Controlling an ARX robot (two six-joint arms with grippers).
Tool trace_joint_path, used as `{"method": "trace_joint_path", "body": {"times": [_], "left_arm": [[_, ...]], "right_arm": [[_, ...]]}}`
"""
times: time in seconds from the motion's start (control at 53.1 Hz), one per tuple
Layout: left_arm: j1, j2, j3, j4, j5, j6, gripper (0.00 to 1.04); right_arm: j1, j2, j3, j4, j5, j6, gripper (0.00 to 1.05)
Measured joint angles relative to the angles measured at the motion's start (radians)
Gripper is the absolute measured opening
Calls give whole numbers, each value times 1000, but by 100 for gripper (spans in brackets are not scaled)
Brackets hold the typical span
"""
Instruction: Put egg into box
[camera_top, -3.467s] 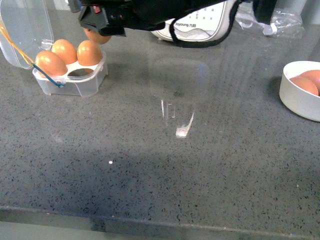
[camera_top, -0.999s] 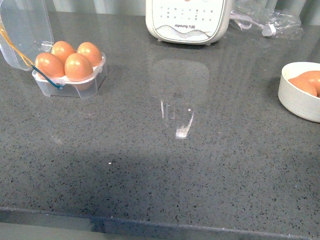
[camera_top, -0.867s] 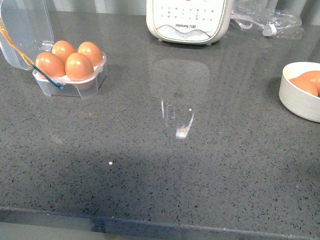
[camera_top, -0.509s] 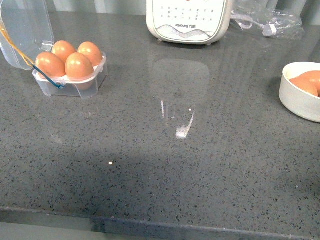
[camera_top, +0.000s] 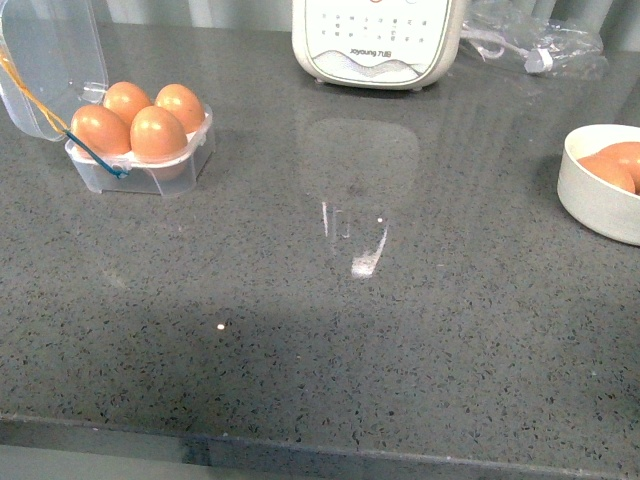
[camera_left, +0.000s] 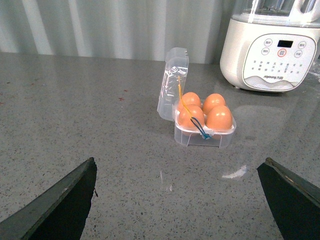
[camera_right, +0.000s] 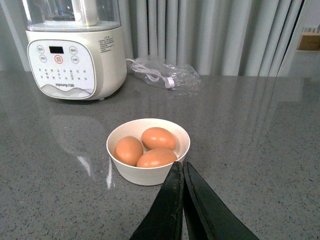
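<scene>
- While neither arm shows in the front view, the wrist cameras catch both. The left gripper (camera_left: 179, 161) has its two dark fingers spread wide with nothing between them. The right gripper (camera_right: 180, 165) has its fingers pressed together and is empty.
- One box (camera_top: 140, 172), a clear plastic four-egg case, sits at the far left of the grey speckled countertop (camera_top: 350, 350). Its hinged lid (camera_top: 50, 55) stands open on the left side.
- Four brown eggs fill all four cups of the box. The egg (camera_top: 158, 133) sits in the near right cup. The three other eggs (camera_top: 100, 128) take the near left, far left and far right cups.
- One thin yellow band (camera_top: 22, 85) and one blue band (camera_top: 100, 160) run along the box's left side, by the hinge.
- One round white bowl (camera_top: 590, 195) stands at the right edge of the countertop, well apart from the box. The right wrist view shows three bowl eggs (camera_right: 158, 138) inside it, brown like the rest.
- The right gripper's tips show against the bowl's near wall; whether they touch it I cannot tell.
- One white Joyoung kitchen appliance (camera_top: 375, 40) with a button panel stands at the far middle.
- One crumpled clear plastic bag (camera_top: 540, 45) lies just to the right of the appliance.
</scene>
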Motion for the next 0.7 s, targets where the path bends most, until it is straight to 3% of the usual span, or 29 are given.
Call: {"method": "trace_joint_path", "body": {"times": [0.433,0.528,0.697], "left_arm": [[0,0,0,0,0,0,98],[0,0,0,0,0,0,98],[0,0,0,0,0,0,98]], "right_arm": [[0,-151,0,-149,0,0,3],[0,-278,1,-314,0,0,3],[1,-321,1,-327,0,0,3]]}}
